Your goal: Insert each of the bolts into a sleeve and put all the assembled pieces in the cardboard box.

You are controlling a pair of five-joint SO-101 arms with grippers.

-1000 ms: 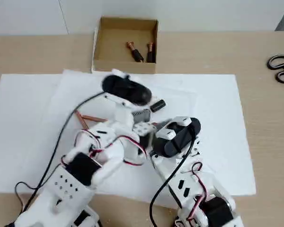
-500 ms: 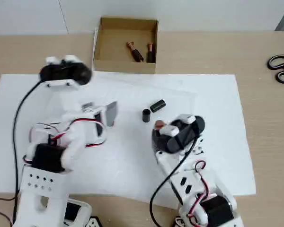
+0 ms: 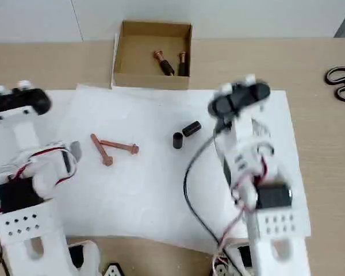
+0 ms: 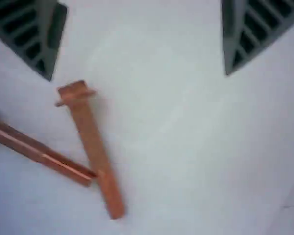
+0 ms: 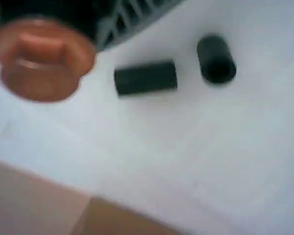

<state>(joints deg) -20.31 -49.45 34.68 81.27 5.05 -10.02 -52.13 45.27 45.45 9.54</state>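
The cardboard box (image 3: 122, 54) stands on the wooden table (image 3: 310, 63), at the far edge of the white paper (image 3: 132, 195). In the right half of the box lie two assembled pieces (image 3: 164, 63), side by side, with copper heads showing out of dark sleeves.

Two loose bolts (image 3: 119, 145) lie on the paper on the robot's side of the box, toward its left corner. They touch and form a narrow V. Two empty black sleeves (image 3: 177, 140) lie on the paper on the robot's side of the box's right half, just beside each other but not touching.

The left gripper (image 4: 137, 71) hangs farther left of the box than the loose bolts. Its fingers are spread wide and hold nothing.

The right gripper (image 5: 78, 19) is on the robot's side of the box, beyond its right corner. It is clamped on the held bolt (image 5: 41, 58), whose broad copper head faces the wrist camera. I cannot tell whether a sleeve covers its shank.

Scissors (image 3: 342, 80) lie far to the right of the box.
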